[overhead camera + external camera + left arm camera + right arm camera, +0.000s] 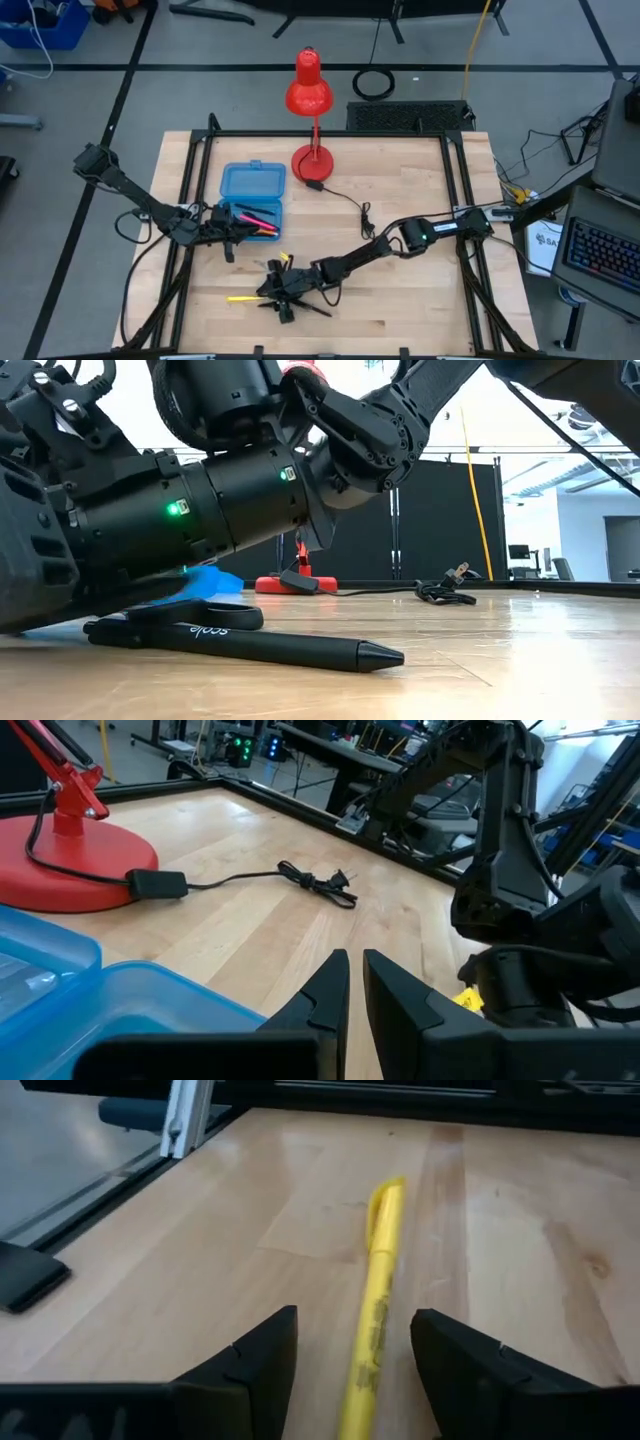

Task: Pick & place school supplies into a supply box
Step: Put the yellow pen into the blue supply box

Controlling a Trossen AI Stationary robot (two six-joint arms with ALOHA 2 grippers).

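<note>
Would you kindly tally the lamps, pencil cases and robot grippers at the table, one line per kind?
Red desk lamp: 1
Blue pencil case: 1
Grippers: 2 (left gripper at the case; right gripper open astride a yellow highlighter)
Total: 4

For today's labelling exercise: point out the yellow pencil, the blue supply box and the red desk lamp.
yellow pencil (pixel 376 1308), right wrist view, middle of its barrel.
blue supply box (pixel 251 183), high view, its open lid.
red desk lamp (pixel 308 97), high view, its shade.

yellow pencil (pixel 375 1315) between parted right claw (pixel 355 1370) fingers
</note>
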